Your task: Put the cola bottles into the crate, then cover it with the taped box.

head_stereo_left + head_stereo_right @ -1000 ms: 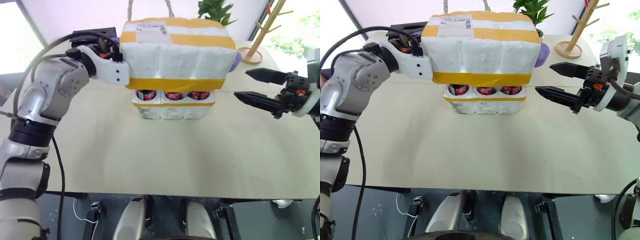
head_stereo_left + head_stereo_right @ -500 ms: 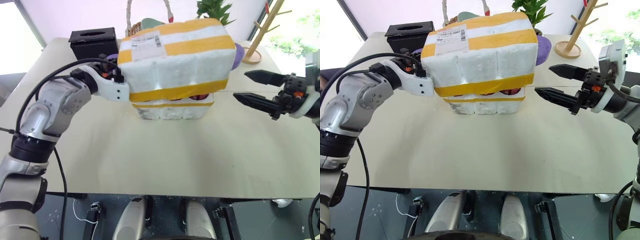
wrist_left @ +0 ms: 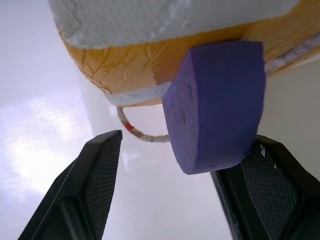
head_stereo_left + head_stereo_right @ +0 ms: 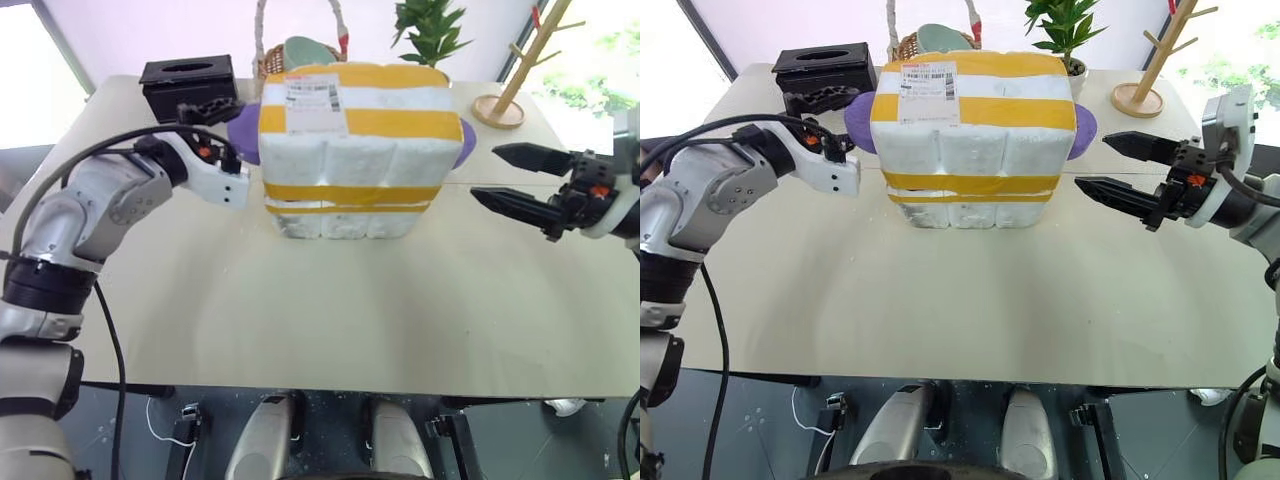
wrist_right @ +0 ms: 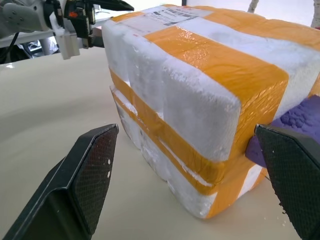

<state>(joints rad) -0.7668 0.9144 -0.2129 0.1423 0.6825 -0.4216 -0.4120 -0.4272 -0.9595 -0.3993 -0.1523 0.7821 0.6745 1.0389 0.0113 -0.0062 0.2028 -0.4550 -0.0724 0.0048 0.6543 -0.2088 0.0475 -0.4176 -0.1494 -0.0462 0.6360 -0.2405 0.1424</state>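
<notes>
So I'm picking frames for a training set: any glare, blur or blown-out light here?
Eye views: windows at the top corners blow out white, the taped box and table evenly lit with soft shadows. Left wrist view: background washed out, the purple disc close and soft. Right wrist view: glossy highlights on the yellow tape, fingers slightly soft.

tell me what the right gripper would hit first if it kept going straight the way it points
Most likely the purple disc on the near end of the taped box. The right gripper is open and aimed at that end; depth is hard to judge.
</notes>
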